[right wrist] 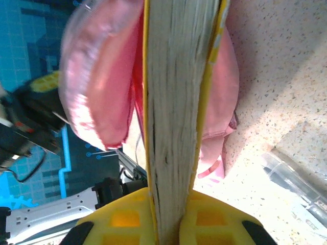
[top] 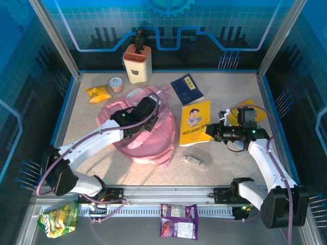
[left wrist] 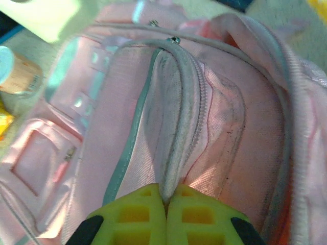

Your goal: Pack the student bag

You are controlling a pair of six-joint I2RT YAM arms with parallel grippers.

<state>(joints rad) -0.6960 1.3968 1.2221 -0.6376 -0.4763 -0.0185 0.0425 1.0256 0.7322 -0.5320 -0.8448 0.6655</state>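
The pink student bag [top: 148, 148] lies mid-frame, soft and floppy. The left end effector [left wrist: 166, 201] pinches its zip edge [left wrist: 181, 102], a good hold; the right end effector [right wrist: 166, 214] squeezes a yellow book [right wrist: 173, 102].

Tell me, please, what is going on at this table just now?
Two robot arms are packing a pink student bag that lies in the middle of the table. The left gripper is shut on the bag's grey-white zip trim, pinching the edge of its opening. The right gripper is clamped on the edge of a yellow book, which sits just beside the bag and is not yet inside it.
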